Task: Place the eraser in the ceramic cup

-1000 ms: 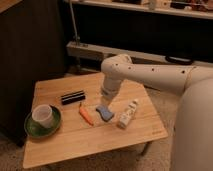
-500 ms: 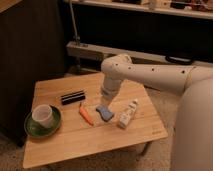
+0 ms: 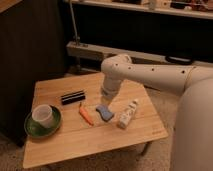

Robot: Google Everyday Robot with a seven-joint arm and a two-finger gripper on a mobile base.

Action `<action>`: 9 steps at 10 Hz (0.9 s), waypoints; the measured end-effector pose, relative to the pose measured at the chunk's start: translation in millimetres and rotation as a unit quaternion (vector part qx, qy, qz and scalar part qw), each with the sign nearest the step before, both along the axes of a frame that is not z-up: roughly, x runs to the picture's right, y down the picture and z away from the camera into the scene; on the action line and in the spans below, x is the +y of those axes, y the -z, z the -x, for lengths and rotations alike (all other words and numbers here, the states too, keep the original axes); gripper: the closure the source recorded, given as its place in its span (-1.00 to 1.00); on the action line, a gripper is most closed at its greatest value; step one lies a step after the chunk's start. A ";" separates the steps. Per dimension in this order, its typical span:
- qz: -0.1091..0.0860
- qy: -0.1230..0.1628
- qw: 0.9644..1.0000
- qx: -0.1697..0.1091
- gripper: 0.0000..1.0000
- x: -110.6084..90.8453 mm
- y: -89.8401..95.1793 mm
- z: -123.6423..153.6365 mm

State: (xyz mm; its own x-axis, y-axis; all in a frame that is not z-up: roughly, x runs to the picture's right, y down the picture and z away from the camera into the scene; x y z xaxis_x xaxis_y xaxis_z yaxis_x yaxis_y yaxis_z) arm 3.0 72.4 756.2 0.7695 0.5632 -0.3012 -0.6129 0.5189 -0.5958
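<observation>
The eraser point(image 3: 73, 97), a long black bar with a pale stripe, lies on the wooden table point(image 3: 65, 142) left of centre. The ceramic cup point(image 3: 42, 115), off-white with a wide mouth, stands on a green saucer point(image 3: 30, 128) at the table's left edge. My gripper point(image 3: 106, 100) hangs at the end of the white arm over the table's middle, right of the eraser and well above a blue block point(image 3: 105, 113). It holds nothing that I can see.
An orange carrot point(image 3: 86, 116) lies between the eraser and the blue block. A white bottle point(image 3: 127, 114) lies on its side to the right. A dark wall stands behind the table on the left, with a shelf rail at the back.
</observation>
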 end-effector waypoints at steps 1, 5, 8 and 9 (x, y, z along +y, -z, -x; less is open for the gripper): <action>0.000 0.000 1.000 0.000 0.93 0.0 0.0 0.0; -0.014 0.008 1.000 -0.020 0.93 -8.5 0.4 2.6; -0.081 0.046 0.988 -0.124 1.00 -56.7 8.2 35.1; -0.116 0.068 0.976 -0.172 0.99 -76.7 12.2 57.9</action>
State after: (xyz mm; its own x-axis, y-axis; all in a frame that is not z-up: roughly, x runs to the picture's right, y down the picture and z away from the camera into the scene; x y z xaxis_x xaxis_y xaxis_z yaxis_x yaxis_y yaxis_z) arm -54.9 -4.4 744.0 0.8754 0.4702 0.1117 -0.3125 0.7270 -0.6114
